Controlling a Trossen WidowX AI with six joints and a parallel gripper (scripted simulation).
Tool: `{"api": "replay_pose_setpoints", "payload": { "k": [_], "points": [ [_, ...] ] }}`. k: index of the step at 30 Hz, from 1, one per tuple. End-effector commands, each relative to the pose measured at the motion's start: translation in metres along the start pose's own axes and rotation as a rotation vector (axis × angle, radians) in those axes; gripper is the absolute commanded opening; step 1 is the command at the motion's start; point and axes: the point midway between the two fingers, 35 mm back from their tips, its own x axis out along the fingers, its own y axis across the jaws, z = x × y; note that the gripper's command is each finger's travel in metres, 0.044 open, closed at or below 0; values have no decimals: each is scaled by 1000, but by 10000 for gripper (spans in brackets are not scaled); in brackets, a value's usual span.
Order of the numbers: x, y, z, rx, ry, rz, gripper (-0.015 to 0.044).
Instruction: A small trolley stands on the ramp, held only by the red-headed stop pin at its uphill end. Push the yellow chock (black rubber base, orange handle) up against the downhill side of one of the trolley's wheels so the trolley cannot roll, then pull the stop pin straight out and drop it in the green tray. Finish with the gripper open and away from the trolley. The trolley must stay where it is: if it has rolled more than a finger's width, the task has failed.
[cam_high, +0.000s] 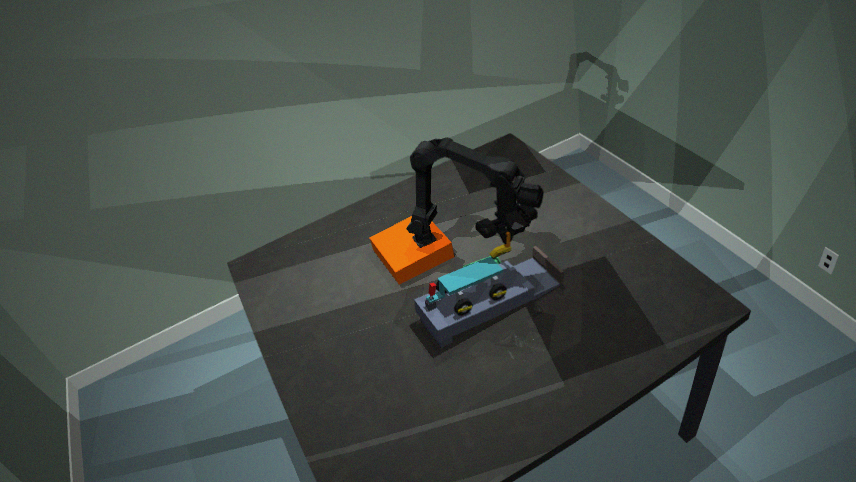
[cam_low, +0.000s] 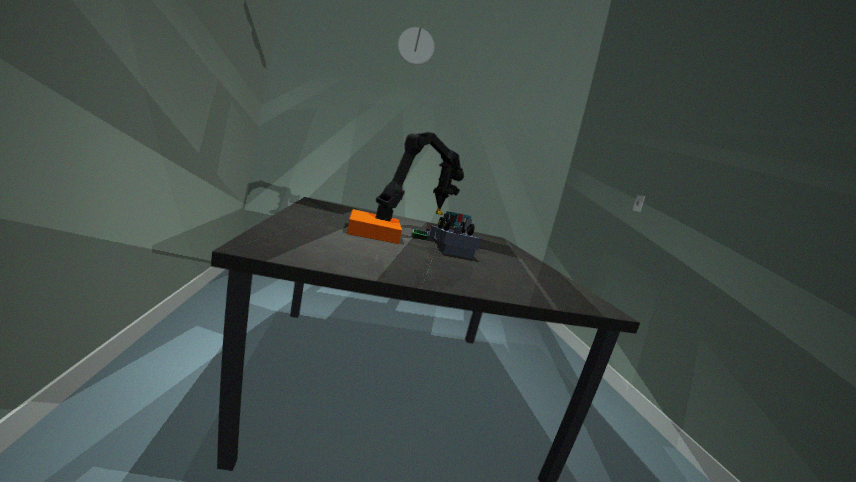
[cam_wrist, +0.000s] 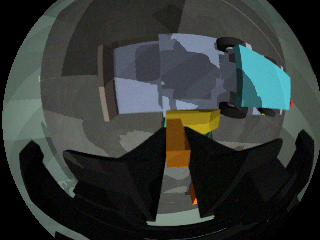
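Note:
My gripper (cam_high: 507, 237) (cam_wrist: 174, 131) is shut on the orange handle of the yellow chock (cam_high: 498, 250) (cam_low: 439, 211) (cam_wrist: 200, 121). The chock hangs in the air at the ramp's robot-side edge, downhill of the trolley; its black base is not visible. The turquoise trolley (cam_high: 470, 277) (cam_wrist: 265, 82) stands on the grey-blue ramp (cam_high: 458, 331) (cam_low: 460, 246) (cam_wrist: 137, 96). The red-headed stop pin (cam_high: 432, 288) (cam_low: 460, 217) (cam_wrist: 291, 103) stands at its uphill end. The green tray (cam_low: 420, 234) lies beside the ramp, mostly hidden under the chock in the wrist view.
A brown end board (cam_high: 548, 264) (cam_wrist: 101, 65) stands across the ramp's low end. The orange block (cam_high: 407, 246) (cam_low: 374, 228) under the arm's base is on the tray's side of the ramp. The trolley's raised body stands beside the held chock, uphill of it.

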Motion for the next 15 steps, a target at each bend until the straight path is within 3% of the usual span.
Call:
{"api": "replay_pose_setpoints", "payload": {
  "k": [1, 15],
  "points": [
    [11, -1, 0, -4, 3, -7, 0],
    [44, 0, 0, -4, 3, -8, 0]
  ]
}}
